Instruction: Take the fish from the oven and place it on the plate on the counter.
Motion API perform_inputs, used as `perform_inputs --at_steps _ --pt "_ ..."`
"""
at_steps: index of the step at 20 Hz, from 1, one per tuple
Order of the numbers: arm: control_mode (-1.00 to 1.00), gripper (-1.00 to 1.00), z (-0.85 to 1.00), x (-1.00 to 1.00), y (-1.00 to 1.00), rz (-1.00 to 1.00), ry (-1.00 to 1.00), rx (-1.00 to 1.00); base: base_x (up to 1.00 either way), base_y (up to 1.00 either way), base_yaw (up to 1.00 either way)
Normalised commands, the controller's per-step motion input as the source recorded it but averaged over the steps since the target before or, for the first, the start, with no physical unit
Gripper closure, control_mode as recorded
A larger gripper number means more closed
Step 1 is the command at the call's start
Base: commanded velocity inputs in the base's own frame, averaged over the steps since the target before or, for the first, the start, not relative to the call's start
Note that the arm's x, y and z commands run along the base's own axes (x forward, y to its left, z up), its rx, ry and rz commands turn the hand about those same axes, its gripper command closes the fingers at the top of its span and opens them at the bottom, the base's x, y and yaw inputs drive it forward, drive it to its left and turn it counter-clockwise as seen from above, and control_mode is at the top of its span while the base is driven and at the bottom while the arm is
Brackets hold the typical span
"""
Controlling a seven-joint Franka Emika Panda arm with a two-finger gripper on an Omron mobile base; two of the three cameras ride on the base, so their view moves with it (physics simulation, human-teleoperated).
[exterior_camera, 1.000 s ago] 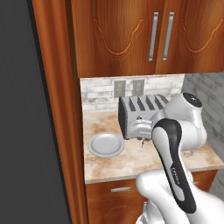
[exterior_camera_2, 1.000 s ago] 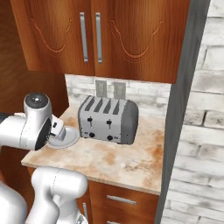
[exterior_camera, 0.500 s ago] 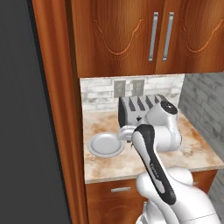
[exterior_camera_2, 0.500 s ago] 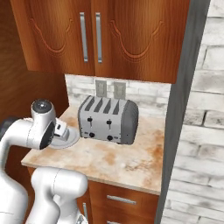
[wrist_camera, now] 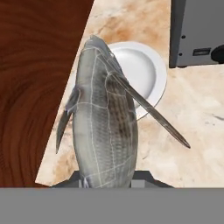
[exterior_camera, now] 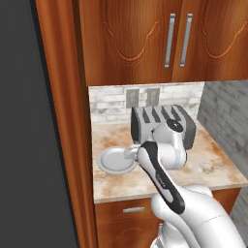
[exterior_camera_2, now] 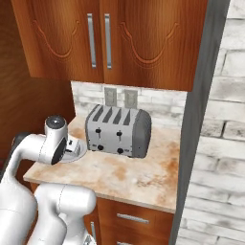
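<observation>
The counter (exterior_camera: pixel 213 167) runs as a mottled beige slab between a tall wooden side panel (exterior_camera: pixel 63 121) on the left and a grey brick wall (exterior_camera_2: pixel 220 143) on the right, under wooden upper cabinets (exterior_camera_2: pixel 119 38). Against the backsplash stands a silver toaster (exterior_camera_2: pixel 118 131), and just left of it, near the wooden panel, lies the plate (exterior_camera: pixel 116 161), bare. The white arm folds over the counter's front edge with its wrist reaching toward the plate. In the hand view the fish (wrist_camera: pixel 104 127) stands lengthwise out of the gripper (wrist_camera: pixel 107 178), its tail end clamped between the jaws and its head pointing out over the near part of the plate; the plate (wrist_camera: pixel 151 72) shows behind it and mostly to one side. The carry looks nearly finished, with only the lowering and release left. The main risk is placement: the fish hangs over the plate's rim rather than its middle, so a release here could leave it draped over the edge or slid onto the stone. The wooden panel lies close on the other side, and a swing that way could knock the long body askew in a grip that holds only one end.
</observation>
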Motion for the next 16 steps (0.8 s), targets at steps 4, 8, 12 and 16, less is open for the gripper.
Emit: perform_inputs --at_steps 4,8,12,16 --pt "-1.0 1.0 -0.24 0.46 0.08 0.0 0.05 -0.02 0.0 0.0 0.0" --pt "-1.0 1.0 -0.21 0.35 0.13 0.0 0.04 -0.02 0.0 0.0 0.0" --pt "-1.0 1.0 -0.33 0.42 0.25 0.0 0.06 -0.06 0.0 0.0 0.0" --pt "-1.0 1.0 -0.24 0.4 0.03 0.0 0.02 -0.01 0.0 0.0 0.0"
